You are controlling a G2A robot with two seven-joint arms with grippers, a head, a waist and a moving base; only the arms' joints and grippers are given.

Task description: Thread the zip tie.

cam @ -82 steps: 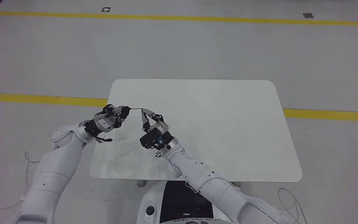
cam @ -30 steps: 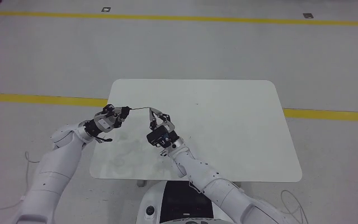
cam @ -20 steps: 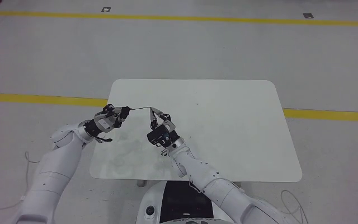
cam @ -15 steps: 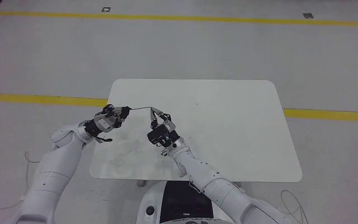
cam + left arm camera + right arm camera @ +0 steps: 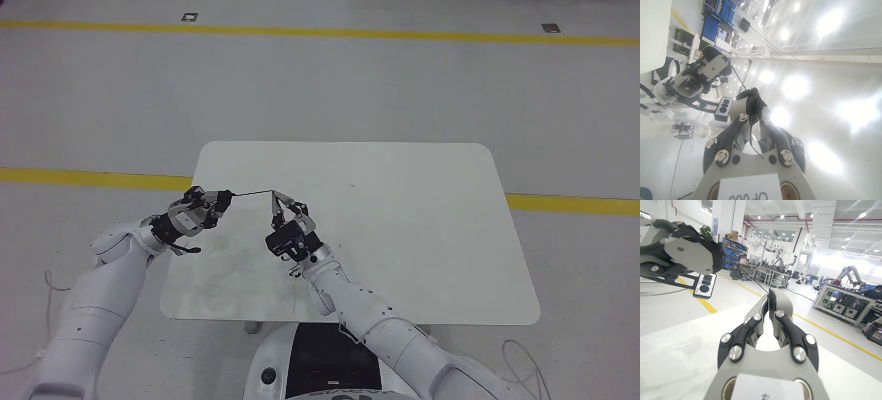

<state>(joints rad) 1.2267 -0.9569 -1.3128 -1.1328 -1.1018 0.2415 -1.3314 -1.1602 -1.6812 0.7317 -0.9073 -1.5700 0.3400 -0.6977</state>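
Left gripper (image 5: 222, 198) and right gripper (image 5: 275, 203) each pinched tight on one end of the zip tie (image 5: 250, 192), which was stretched straight between them above the table (image 5: 420, 220). No loop seen (head hidden in the grip), but threading looked mostly done.

zip tie (image 5: 250, 193) between left hand (image 5: 224, 197), right hand (image 5: 277, 202)

White rounded shells cover the left arm (image 5: 95, 285) and right arm (image 5: 365, 318). The left gripper (image 5: 753, 94) and right gripper (image 5: 769, 295) share grey fingers, black linkages, round silver screws and a white label at the base.
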